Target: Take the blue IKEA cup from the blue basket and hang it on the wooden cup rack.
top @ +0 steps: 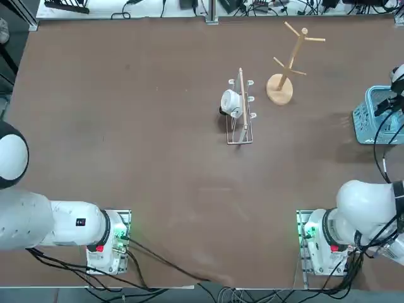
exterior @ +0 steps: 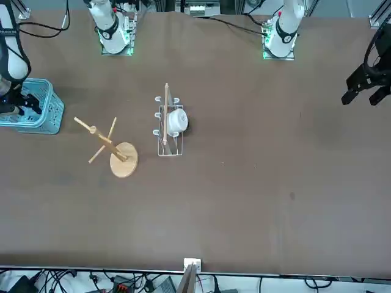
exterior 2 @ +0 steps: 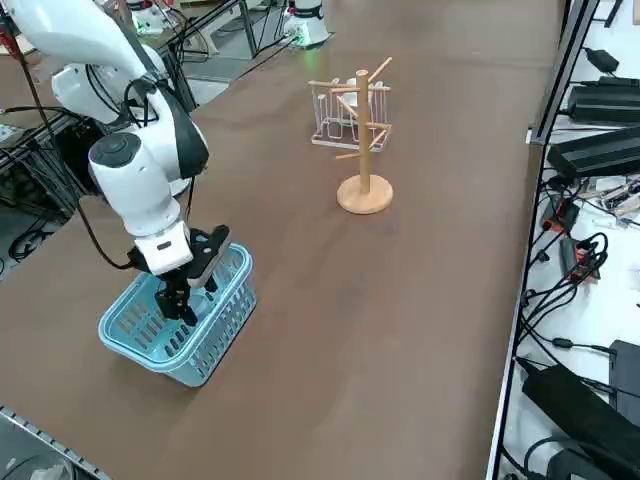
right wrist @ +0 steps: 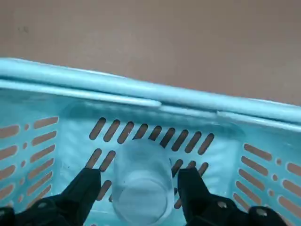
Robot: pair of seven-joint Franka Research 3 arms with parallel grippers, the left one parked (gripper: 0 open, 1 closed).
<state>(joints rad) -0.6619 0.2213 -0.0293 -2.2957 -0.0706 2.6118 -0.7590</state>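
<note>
Right gripper [right wrist: 138, 188], fingers spread, reaches into the basket [exterior 2: 180, 320] at the table's right edge, straddling the cup [right wrist: 141, 186] lying inside. Light, stiff, smooth plastic, likely slippery; grip across its wall.

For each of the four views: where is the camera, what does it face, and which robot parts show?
Top: overhead, looking down; both arm bases along the bottom edge.
Front: across the table, facing the robot; right gripper at the blue basket.
Right side: raised, looking diagonally; right arm over the basket.
Right wrist: on the arm; open fingers flank the blue IKEA cup.
Top, front and side share the wooden cup rack.
</note>
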